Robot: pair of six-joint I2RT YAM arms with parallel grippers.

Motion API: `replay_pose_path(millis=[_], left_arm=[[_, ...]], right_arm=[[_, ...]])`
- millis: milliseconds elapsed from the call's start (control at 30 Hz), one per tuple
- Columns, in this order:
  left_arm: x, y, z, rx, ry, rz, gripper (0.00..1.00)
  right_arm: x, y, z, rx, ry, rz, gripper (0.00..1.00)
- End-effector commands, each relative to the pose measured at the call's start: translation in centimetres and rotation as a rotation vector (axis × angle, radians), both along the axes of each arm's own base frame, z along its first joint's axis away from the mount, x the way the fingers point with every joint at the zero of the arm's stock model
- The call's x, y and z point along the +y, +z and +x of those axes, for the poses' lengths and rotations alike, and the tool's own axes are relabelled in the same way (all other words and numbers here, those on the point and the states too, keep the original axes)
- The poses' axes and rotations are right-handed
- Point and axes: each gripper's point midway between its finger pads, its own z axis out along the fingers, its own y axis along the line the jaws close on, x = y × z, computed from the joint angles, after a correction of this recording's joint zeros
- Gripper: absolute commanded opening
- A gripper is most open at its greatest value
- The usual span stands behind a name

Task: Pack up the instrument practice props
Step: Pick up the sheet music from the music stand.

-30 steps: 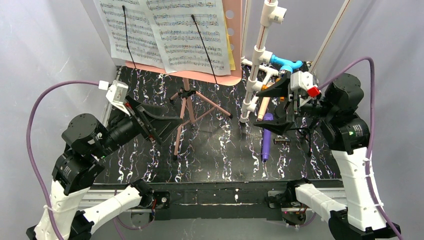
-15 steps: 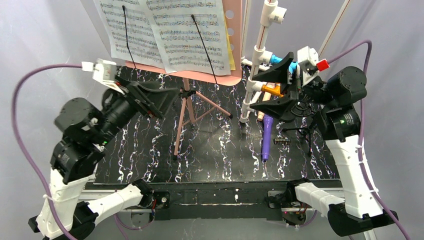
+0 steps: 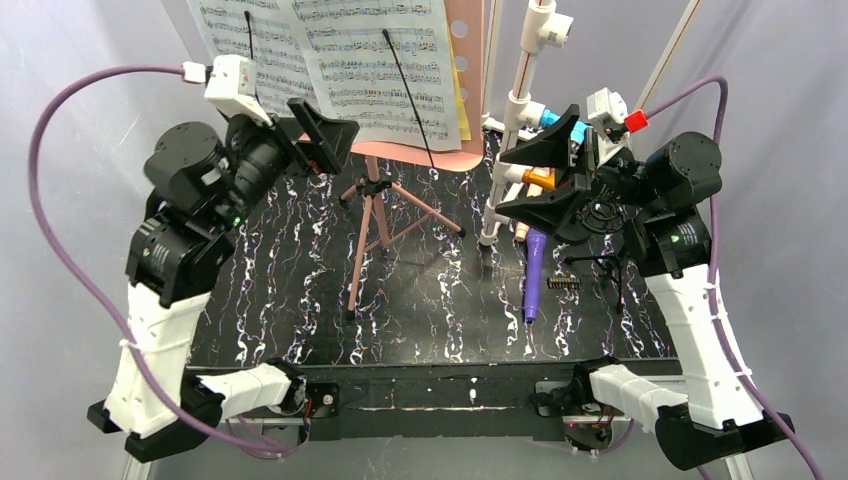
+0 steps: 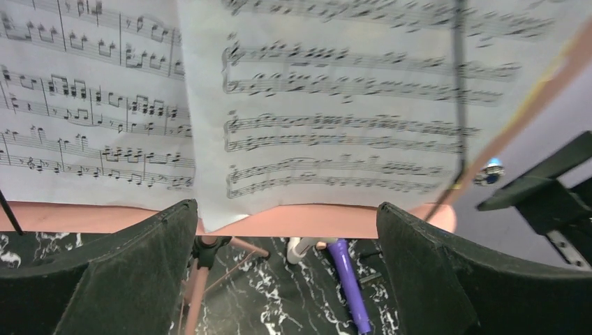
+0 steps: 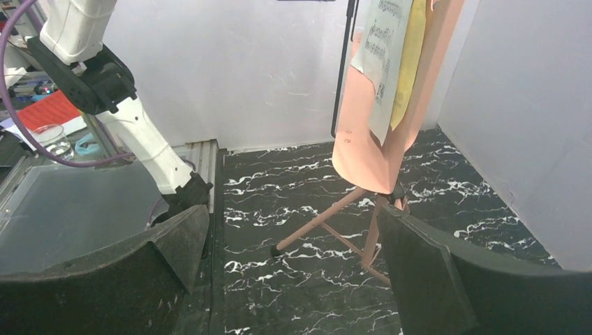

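While both arms are up off the black marbled table [image 3: 440,310], neither claw has anything in it. So the left gripper [image 3: 322,138] is spread wide and hangs right at the bottom edge of the printed music pages [image 3: 350,60]. In its wrist view, the pages' lower edge and the pink ledge of the sheet-music holder [image 4: 328,222] sit between its two fingers [image 4: 119,279], with no contact as far as I can tell.

The right gripper [image 3: 538,178] is wide open too and empty. It's up beside the white pipe frame [image 3: 520,110] and points at the holder from the side. The holder stands upright at the back of the table on its folding tripod legs [image 3: 372,230], with a yellow sheet [image 3: 459,100] peeking out behind the pages.

The purple microphone [image 3: 533,275] lies flat on the table right of the stand, near the frame's foot. The beige microphone [image 3: 521,229] is mostly hidden behind the right gripper.
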Motion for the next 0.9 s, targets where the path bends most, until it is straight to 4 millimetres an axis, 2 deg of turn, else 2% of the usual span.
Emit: replay_pose_path(millis=[0,67,133,233,467,667,867], left_arm=[[-0.9,-0.5,0.0,-0.005,-0.096,-0.014,1.00],[-1.0,-1.0,-0.5,-0.017,-0.121,-0.017,1.00],[0.0,-1.9,-0.7,-0.006,-0.090,-0.011,1.00],[0.9,-3.1,-0.1,0.017,-0.052,-0.013,1.00],[1.9,-4.3,1.5,0.067,-0.038,-0.001,1.00],[2.9,-3.6,3.1,0.086,-0.062,-0.153,1.00],[2.6,-1.6,4.0,0.063,-0.138,-0.261,0.96]], right_arm=[[-0.2,0.5,-1.0,-0.043,0.000,0.005,1.00],[-0.4,-0.2,-1.2,-0.034,-0.004,-0.017,1.00],[-0.5,-0.9,-1.4,-0.031,-0.006,-0.029,1.00],[-0.4,-1.5,-1.4,-0.022,-0.003,-0.035,1.00],[-0.5,-2.5,-1.3,-0.018,-0.006,-0.056,1.00],[-0.6,-3.8,-1.2,-0.021,-0.012,-0.085,1.00],[-0.7,-3.8,-1.3,-0.035,-0.019,-0.085,1.00]])
